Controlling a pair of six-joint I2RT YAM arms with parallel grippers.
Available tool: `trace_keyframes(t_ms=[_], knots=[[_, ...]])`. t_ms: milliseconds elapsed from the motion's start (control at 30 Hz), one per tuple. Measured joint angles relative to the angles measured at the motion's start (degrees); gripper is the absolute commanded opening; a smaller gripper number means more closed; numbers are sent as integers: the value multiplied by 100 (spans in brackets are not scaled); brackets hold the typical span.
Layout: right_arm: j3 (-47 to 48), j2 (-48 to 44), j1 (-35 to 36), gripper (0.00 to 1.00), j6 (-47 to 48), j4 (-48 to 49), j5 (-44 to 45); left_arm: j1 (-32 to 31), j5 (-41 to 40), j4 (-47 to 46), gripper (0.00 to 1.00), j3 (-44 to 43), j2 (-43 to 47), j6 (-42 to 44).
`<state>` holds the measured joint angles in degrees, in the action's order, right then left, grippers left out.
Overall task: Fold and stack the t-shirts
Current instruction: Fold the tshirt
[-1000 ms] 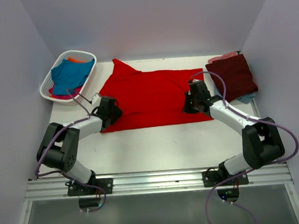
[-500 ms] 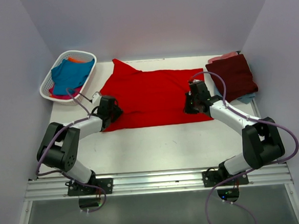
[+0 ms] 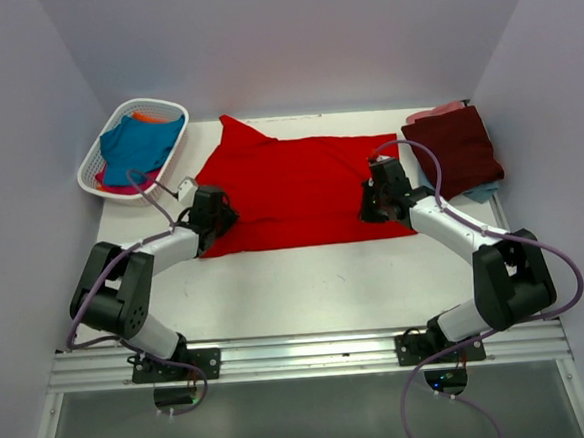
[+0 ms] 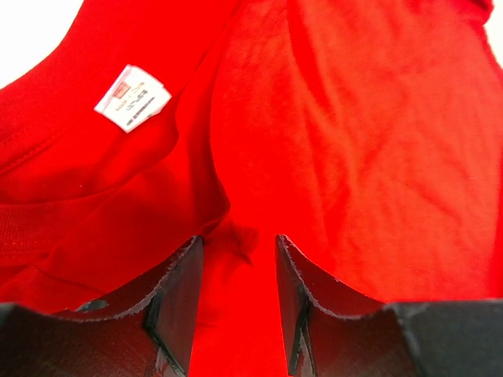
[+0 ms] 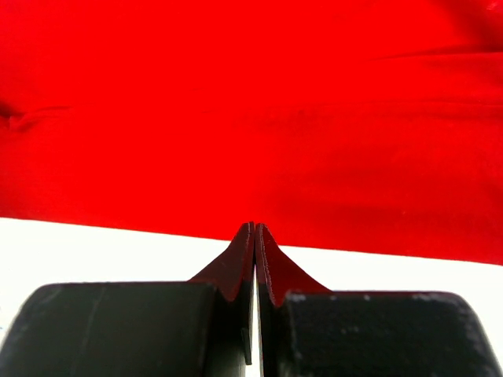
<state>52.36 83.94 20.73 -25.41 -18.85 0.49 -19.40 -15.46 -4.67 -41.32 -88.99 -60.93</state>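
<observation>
A large bright red t-shirt [image 3: 300, 188] lies spread flat mid-table, one sleeve pointing to the far left. My left gripper [image 3: 215, 214] is at the shirt's left edge by the collar. In the left wrist view its jaws [image 4: 238, 239] stand open with red cloth [image 4: 354, 118] between them, and a white neck label [image 4: 132, 96] shows. My right gripper [image 3: 373, 203] is at the shirt's right edge. In the right wrist view it [image 5: 254, 226] is shut, its tips at the hem of the red cloth [image 5: 251, 94]; I see no cloth between them.
A folded dark maroon t-shirt [image 3: 453, 153] lies at the far right on a pale blue one [image 3: 485, 193], with pink cloth [image 3: 440, 110] behind. A white lattice basket [image 3: 90, 175] at the far left holds teal [image 3: 137, 150], orange [image 3: 150, 117] and pink [image 3: 119, 187] shirts.
My left gripper has crept slightly farther up along the shirt's left edge. The right arm and the shirt look unchanged.
</observation>
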Motion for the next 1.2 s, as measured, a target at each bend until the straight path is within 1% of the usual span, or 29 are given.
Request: trace_keyframes(t_ms=[67, 100, 133, 167, 267, 300, 600, 767, 1200], knots=[[0, 0, 0, 0, 2, -2, 2, 0, 2, 0, 43, 0, -114, 9], [0, 0, 0, 0, 4, -4, 2, 0, 2, 2, 35, 0, -157, 9], [0, 0, 0, 0, 7, -2, 2, 0, 2, 2, 30, 0, -184, 4], [0, 0, 0, 0, 7, -4, 2, 0, 4, 0, 18, 0, -199, 26], [0, 0, 0, 0, 11, -4, 4, 4, 4, -20, 3, 0, -201, 44], [0, 0, 0, 0, 15, -4, 2, 7, 2, -24, 0, 0, -201, 48], [0, 0, 0, 0, 22, -4, 4, 15, 11, -63, 0, 0, -197, 127], [0, 0, 0, 0, 35, -7, 7, 15, 232, -413, 0, -31, -271, 387], [0, 0, 0, 0, 103, -55, 46, 48, 765, -822, 0, -1115, -1333, 1038]])
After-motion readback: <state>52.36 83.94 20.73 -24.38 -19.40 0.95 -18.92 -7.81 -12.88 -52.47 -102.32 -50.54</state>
